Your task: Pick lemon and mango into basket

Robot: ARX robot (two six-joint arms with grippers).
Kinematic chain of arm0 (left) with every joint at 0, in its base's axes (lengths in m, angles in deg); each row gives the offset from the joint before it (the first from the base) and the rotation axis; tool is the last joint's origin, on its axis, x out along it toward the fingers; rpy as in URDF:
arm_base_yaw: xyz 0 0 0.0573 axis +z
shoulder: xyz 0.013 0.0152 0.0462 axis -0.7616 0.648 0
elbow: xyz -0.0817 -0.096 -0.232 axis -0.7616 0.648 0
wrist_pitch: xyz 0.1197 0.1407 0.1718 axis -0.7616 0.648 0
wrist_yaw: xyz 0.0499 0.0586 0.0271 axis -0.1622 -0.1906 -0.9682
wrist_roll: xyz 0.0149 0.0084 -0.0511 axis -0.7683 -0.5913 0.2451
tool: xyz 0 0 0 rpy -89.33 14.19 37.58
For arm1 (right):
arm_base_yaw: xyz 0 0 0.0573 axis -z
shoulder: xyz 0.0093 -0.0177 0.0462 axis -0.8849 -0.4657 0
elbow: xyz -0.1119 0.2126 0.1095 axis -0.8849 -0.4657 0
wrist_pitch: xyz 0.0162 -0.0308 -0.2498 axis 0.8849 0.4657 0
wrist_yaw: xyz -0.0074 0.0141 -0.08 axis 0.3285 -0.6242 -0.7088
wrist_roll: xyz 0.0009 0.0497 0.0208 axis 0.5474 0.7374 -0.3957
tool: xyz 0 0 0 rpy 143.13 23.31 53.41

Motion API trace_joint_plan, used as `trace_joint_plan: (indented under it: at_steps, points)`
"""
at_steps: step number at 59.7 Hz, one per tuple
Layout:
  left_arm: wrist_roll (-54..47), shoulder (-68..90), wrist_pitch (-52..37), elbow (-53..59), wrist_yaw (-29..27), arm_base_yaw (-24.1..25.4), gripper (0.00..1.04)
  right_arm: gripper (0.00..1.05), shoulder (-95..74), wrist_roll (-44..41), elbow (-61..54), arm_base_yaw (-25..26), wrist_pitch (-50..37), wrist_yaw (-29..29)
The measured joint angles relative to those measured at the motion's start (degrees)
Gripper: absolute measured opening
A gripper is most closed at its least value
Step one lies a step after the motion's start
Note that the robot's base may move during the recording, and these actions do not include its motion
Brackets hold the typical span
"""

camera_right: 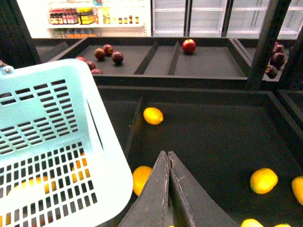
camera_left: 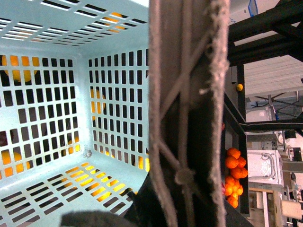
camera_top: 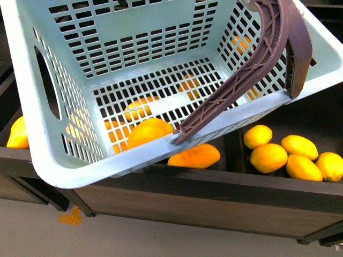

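- Basket (camera_top: 32, 107): hangs tilted above the table (camera_top: 187, 198), with its near corner lowest. It is stiff slotted plastic and is judged light, so any load will slide toward the low wall.
- Left hand: the left wrist view is filled by the basket's handle (camera_left: 189, 113), and no fingers can be made out. Whether the hand is open or closed cannot be told. It is judged likely to be carrying the basket by that handle.
- Right hand (camera_right: 168, 155): the fingers are pressed together with nothing between them. It is poised over the table just to the right of the basket.
- One yellow fruit (camera_top: 150, 131) already lies inside the basket against its near wall. It looks like a mango.
- Mango (camera_top: 195, 155): lies on the table directly under the basket's near rim and is partly hidden by it.
  - Handling, as a judgement: the mango is smooth, fairly heavy and easily bruised.
  - Grip it across the short width at mid-length with moderate force.
- Lemon (camera_top: 268, 158): lies on the table right of the basket, touching the neighbouring fruits (camera_top: 303, 167).
  - Handling, as a judgement: the lemon is firm, light and glossy — it is liable to roll or squirt out of the hand.
  - Close on its widest girth and approach from above, so the neighbours are not pushed.
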Motion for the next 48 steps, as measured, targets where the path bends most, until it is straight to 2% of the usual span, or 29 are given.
trace_joint_plan:
  at_steps: [32,38,42,48]
  points:
    - [0.1,0.0,0.0,0.0,0.0,0.0,0.04,0.02,19.5,0.0,-10.0,0.0,9.6,0.0]
    - [0.1,0.0,0.0,0.0,0.0,0.0,0.04,0.17,20.8,-0.1,-10.4,0.0,10.0,0.0]
    - [0.1,0.0,0.0,0.0,0.0,0.0,0.04,0.34,20.9,-0.1,-10.4,0.0,10.0,0.0]
    - [0.1,0.0,0.0,0.0,0.0,0.0,0.04,0.51,20.9,-0.1,-10.4,0.0,10.0,0.0]
